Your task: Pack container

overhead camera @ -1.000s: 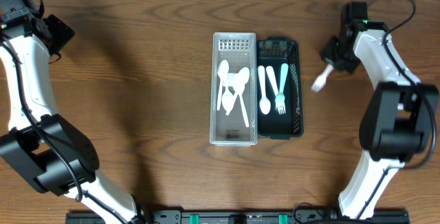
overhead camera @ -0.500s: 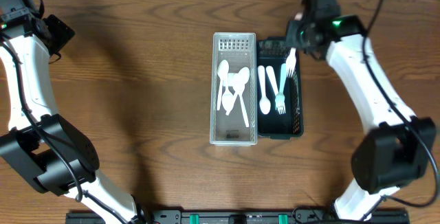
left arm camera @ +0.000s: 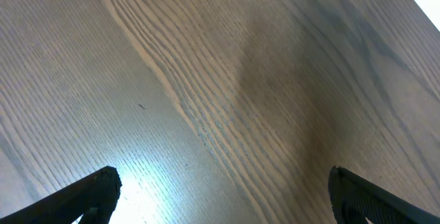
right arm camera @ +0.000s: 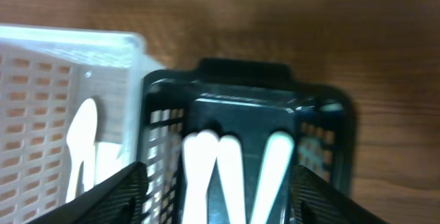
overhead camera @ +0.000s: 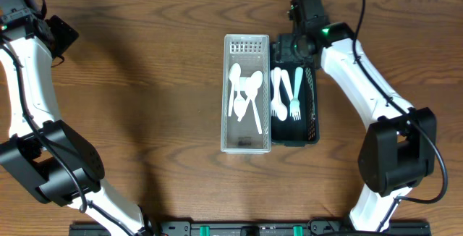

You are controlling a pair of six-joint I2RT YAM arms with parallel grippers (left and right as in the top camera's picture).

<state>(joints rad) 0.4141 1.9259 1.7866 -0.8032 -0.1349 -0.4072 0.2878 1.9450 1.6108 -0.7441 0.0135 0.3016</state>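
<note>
Right arm swings in from the right side of the frame to top centre since the earlier overhead frame. The white fork it was carrying now lies in the black basket.

- Right gripper: hovers over the upper end of the basket. In the wrist view its fingers stand apart with only the basket and utensil handles below, nothing clamped. Judgement: release made over the basket's end so the fork drops in lengthwise.
- Fork placement: lies along the basket beside another white utensil and at the basket's left side. I cannot tell whether it rests on the other white piece.
- Clear tray: touches the basket's left wall and holds white spoons. Judgement: cutlery is being sorted by container.
- Left gripper: at the upper left of the overhead frame, fingers spread wide over bare wooden table, parked clear of the work.
</note>
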